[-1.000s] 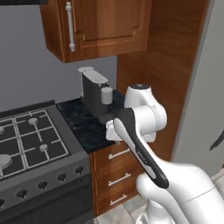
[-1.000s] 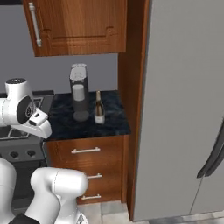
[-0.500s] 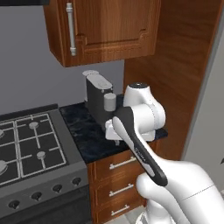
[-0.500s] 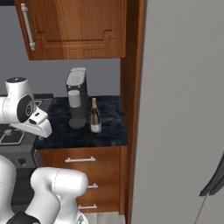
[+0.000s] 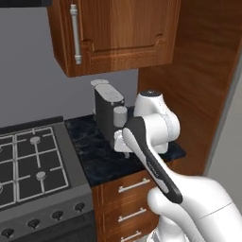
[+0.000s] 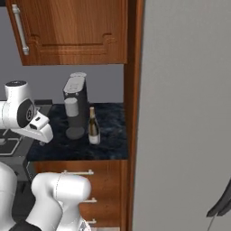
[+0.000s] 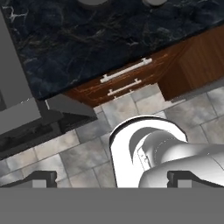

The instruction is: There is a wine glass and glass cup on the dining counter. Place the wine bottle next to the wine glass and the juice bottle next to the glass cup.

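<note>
Right base view: the wine bottle (image 6: 93, 127) stands upright on the small black counter (image 6: 108, 137), just beside the dark coffee machine (image 6: 76, 106) on the side nearer the wooden side panel (image 6: 131, 90), under the wooden wall cabinet (image 6: 74, 31). My arm is folded at the left of this view, well apart from the bottle. Hand view: my gripper (image 7: 109, 180) points down, over the grey tiled floor (image 7: 78, 153). Its two fingertips (image 7: 39, 178) stand spread to their widest with nothing between them. The counter edge and the drawer fronts (image 7: 127, 81) lie beyond them. Left base view: the coffee machine (image 5: 109, 113) sits on the counter beside the gas stove (image 5: 33, 163), with my arm in front of it.
</note>
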Available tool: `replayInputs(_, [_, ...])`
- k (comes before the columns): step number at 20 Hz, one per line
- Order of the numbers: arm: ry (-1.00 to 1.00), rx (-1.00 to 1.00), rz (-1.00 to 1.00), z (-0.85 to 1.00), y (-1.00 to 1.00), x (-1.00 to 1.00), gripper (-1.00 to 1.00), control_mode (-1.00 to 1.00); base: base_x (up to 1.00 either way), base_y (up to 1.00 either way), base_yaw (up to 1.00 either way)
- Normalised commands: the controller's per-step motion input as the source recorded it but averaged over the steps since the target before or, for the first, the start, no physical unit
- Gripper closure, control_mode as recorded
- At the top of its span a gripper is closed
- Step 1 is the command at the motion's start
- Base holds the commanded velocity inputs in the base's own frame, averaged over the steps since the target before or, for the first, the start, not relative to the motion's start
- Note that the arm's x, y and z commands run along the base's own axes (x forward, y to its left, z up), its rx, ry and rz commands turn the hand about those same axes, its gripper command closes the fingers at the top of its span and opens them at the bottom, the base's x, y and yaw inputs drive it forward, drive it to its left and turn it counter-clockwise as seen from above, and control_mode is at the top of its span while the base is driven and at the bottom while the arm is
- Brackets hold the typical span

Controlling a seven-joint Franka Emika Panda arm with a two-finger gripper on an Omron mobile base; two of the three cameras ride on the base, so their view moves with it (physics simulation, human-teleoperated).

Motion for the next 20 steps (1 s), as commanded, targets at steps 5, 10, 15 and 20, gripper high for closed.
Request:
replayInputs(5, [0.0,0.0,0.0,0.0,0.0,0.0,-1.0,1.0,0.52,-0.04,0.04])
replayInputs(10, [0.0,0.0,0.0,0.0,0.0,0.0,-1.0,1.0,0.29,0.0,0.02])
replayInputs(15, [0.0,0.0,0.0,0.0,0.0,0.0,-1.0,1.0,0.03,-0.01,0.0])
replayInputs(20, [0.0,0.0,0.0,0.0,0.0,0.0,-1.0,1.0,0.22,0.0,-0.01])
